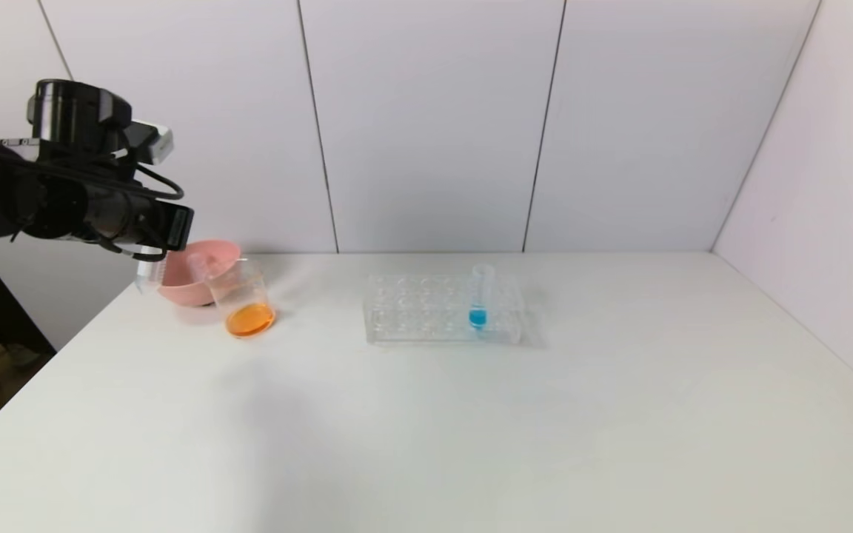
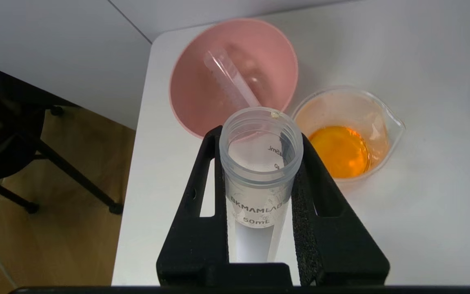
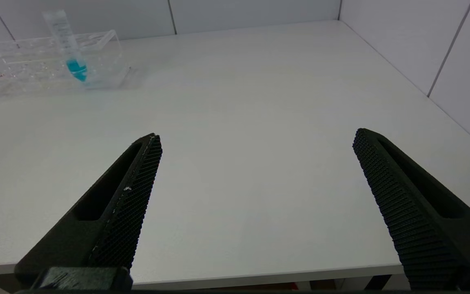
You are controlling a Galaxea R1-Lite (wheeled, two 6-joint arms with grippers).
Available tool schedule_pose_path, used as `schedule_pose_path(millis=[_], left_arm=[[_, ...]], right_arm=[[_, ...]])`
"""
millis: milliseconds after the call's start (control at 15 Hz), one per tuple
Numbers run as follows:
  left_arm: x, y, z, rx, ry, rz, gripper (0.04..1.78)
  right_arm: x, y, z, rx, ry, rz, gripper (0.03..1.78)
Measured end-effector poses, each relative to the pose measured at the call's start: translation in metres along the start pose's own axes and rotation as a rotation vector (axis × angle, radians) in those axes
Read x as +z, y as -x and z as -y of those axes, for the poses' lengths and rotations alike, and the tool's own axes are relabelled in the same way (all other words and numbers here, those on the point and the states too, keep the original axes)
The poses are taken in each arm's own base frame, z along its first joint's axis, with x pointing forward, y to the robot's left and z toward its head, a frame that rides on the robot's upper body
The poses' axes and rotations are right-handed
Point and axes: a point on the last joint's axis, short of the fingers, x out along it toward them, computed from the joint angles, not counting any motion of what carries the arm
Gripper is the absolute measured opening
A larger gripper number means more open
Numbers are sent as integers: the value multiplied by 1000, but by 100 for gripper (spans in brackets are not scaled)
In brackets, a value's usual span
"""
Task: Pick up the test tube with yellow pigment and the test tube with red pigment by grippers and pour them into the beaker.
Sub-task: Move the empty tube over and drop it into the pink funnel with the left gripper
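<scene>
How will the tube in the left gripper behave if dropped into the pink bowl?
The tube looks empty, so probably light. It is round and smooth, so it would likely slide down the bowl wall and rest against the tube already lying there. It looks like plastic, so breakage seems unlikely.

a white counter [image 1: 471, 414] fills most of the head view, matte and evenly lit, with soft shadows. behind it runs a back wall of pale panels [image 1: 426, 126] split by thin dark vertical seams. a second panelled wall [image 1: 826, 192] closes the right side and meets the back wall at the far right corner. past the counter's left edge, the left wrist view shows a wood-toned floor [image 2: 55, 228] with the black legs of a stand or chair [image 2: 23, 155] on it.
</scene>
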Motion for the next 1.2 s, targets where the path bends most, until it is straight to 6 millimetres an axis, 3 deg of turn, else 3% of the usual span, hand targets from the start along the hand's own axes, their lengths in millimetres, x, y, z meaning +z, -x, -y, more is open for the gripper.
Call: schedule_pose_path(millis=[200, 400, 600, 933, 1200], left_arm=[[-10, 7, -4, 61, 164, 214, 45], [-13, -3, -3, 74, 283, 335, 45], [-22, -38, 2, 104, 311, 348, 45], [-26, -114, 4, 202, 341, 370, 45], [-29, -144, 5, 219, 346, 368, 52]], right_arm=[[0, 0, 0, 0, 0, 0, 171], [0, 0, 0, 0, 0, 0, 171], [0, 0, 0, 0, 0, 0, 171], [0, 0, 0, 0, 0, 0, 171], [0, 0, 0, 0, 0, 0, 171]])
